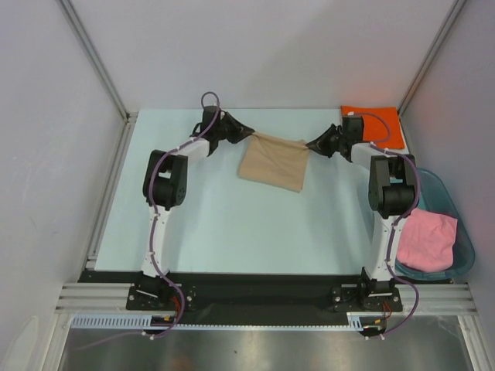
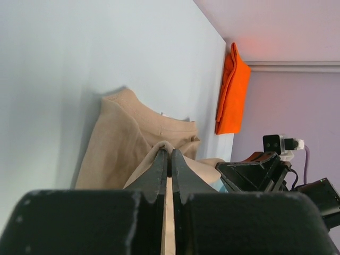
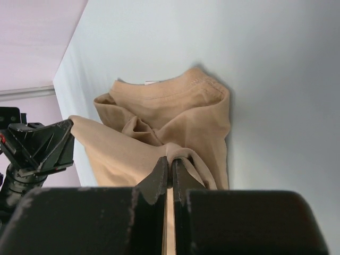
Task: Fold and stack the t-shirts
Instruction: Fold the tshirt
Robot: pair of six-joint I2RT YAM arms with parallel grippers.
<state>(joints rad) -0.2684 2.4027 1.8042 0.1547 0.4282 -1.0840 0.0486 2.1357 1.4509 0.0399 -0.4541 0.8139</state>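
A tan t-shirt is stretched between both arms over the far middle of the table, its lower part draped on the surface. My left gripper is shut on its left corner, and the tan cloth bunches over the tips of that gripper. My right gripper is shut on the right corner; the tan fabric wraps over the tips of this gripper. A folded orange t-shirt lies at the far right corner, seen as the orange t-shirt in the left wrist view. A pink t-shirt sits crumpled in the tub.
A translucent teal tub stands at the right edge of the table beside the right arm. Grey walls and metal frame rails enclose the pale table. The right arm's black gripper shows in the left wrist view.
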